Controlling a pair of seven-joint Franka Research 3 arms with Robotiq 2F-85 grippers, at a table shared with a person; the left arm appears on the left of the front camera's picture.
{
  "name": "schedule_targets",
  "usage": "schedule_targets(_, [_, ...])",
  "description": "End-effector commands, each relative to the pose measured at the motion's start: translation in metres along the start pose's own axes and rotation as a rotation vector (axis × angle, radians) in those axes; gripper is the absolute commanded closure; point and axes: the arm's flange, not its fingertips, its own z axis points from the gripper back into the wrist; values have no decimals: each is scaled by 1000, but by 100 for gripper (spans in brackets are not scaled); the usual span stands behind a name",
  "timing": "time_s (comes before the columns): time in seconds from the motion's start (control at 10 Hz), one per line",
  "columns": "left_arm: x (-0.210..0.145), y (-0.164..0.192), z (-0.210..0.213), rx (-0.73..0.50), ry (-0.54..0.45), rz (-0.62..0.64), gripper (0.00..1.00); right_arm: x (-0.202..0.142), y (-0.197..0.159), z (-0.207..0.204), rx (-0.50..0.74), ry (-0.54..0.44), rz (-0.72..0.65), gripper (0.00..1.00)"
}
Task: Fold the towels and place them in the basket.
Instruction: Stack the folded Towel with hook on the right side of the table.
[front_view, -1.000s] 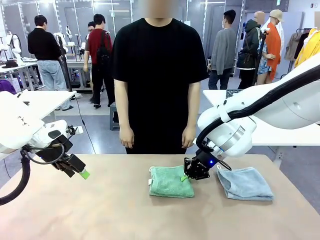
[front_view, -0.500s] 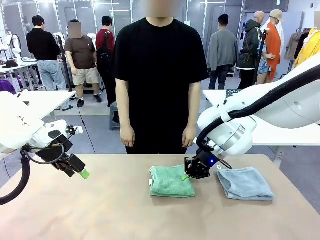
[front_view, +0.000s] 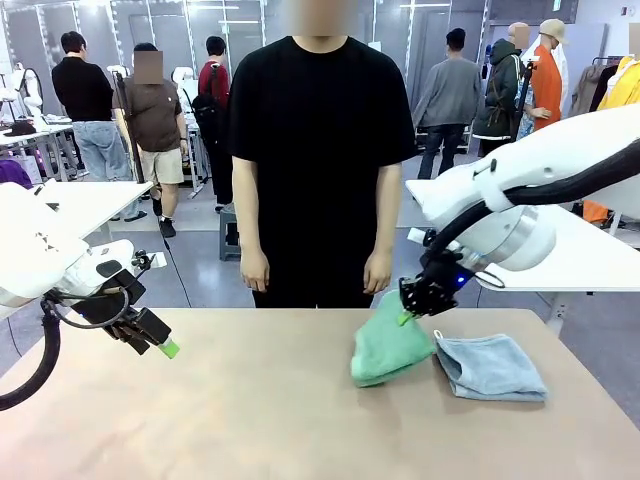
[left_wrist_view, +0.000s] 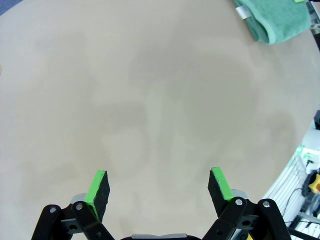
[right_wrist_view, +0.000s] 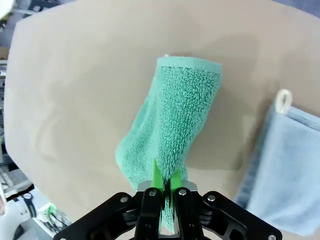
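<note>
My right gripper is shut on the upper edge of the mint green towel, which hangs folded from it with its lower end near the table. The pale grey-blue towel lies folded on the table just right of it, a small white tag at its corner. My left gripper hovers open over the table's left side, nothing between its green pads. In the left wrist view the green towel sits at the top right corner. The basket is out of view.
A person in a black shirt stands at the far edge of the table, hands at their sides. A white table stands behind my right arm. The tan tabletop stretches bare between the two grippers.
My right gripper has lifted the green towel off the table and carried it up and to the right, towards the blue towel. The left arm has not moved.
</note>
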Motion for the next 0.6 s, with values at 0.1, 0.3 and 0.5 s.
schedule_targets(0.1, [3,0,2,-2,14,6,0,-8,-19,36,-30,24,42,94])
schedule_targets(0.3, [3,0,2,-2,14,6,0,-13,-34,61,-27,16,82,94])
schedule_targets(0.5, [3,0,2,-2,14,6,0,-18,-59,85,23,15,105,94])
